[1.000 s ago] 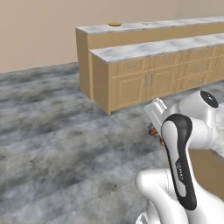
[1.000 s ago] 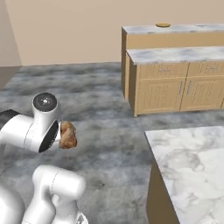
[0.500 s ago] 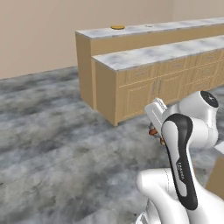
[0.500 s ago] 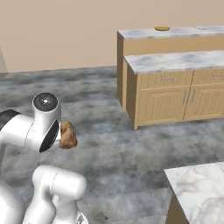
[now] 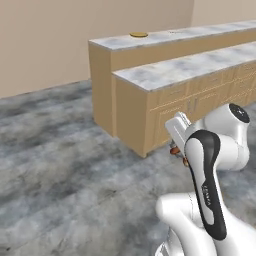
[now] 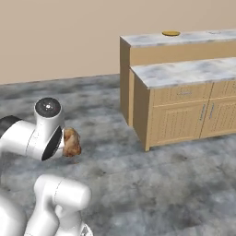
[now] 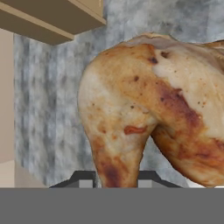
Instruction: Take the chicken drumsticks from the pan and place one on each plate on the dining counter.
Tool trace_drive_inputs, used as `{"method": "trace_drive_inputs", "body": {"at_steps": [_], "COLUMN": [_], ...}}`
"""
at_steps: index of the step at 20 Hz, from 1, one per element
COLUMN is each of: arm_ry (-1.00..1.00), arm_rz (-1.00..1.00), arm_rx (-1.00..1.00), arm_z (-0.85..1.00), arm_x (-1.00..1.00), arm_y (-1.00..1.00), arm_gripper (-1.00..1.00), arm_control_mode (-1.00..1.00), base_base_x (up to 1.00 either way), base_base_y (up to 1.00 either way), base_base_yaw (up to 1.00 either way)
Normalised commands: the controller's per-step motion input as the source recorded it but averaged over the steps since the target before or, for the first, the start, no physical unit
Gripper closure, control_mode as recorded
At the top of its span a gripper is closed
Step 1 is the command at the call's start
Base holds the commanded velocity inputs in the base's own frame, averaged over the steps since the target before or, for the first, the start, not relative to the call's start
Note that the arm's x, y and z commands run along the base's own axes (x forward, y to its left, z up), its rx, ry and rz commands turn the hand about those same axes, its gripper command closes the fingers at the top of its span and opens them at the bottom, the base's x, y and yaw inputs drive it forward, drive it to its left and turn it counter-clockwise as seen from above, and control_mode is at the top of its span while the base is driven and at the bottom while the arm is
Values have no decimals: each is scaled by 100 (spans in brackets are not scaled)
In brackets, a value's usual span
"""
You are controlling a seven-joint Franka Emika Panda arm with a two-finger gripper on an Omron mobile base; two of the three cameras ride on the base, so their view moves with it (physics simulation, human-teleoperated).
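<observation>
One glossy orange-brown chicken drumstick (image 7: pixel 144 109) looms large in the hand view, and my gripper (image 7: pixel 116 180) is shut on its narrow end. From the right base view the drumstick (image 6: pixel 71 142) hangs beside the arm's wrist, above the floor. In the left base view a sliver of the drumstick (image 5: pixel 175 150) peeks out past the hand. The dining counter (image 5: pixel 102 80) stands ahead with a mustard-yellow plate (image 5: pixel 138 34) on its marble top; that plate (image 6: pixel 171 33) lies near the counter's left end. A faint pale plate (image 6: pixel 214 32) lies further right. The pan is out of view.
A lower marble-topped cabinet run (image 5: pixel 175 70) with drawers stands in front of the dining counter (image 6: pixel 126 69), between it and me. Grey mottled floor (image 5: pixel 60 150) spreads wide to the left. A tan wall (image 6: pixel 55 37) closes the back.
The whole picture has shifted as the base drives: the counters loom larger and the marble island has left the right base view. The arm keeps its pose with the drumstick held.
</observation>
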Motion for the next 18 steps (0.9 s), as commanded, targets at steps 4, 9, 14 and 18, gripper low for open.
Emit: {"method": "trace_drive_inputs", "body": {"at_steps": [4,9,14,18], "arm_ry": [0,0,0,0], "arm_rz": [0,0,0,0], "arm_rx": [0,0,0,0], "arm_z": [0,0,0,0], "arm_x": [0,0,0,0], "arm_y": [0,0,0,0], "arm_gripper": [100,100,100,100], "arm_control_mode": [100,100,100,100], "base_base_x": [100,100,100,100], "base_base_y": [100,96,90,91], "base_base_yaw": [-24,-15,-11,-11]}}
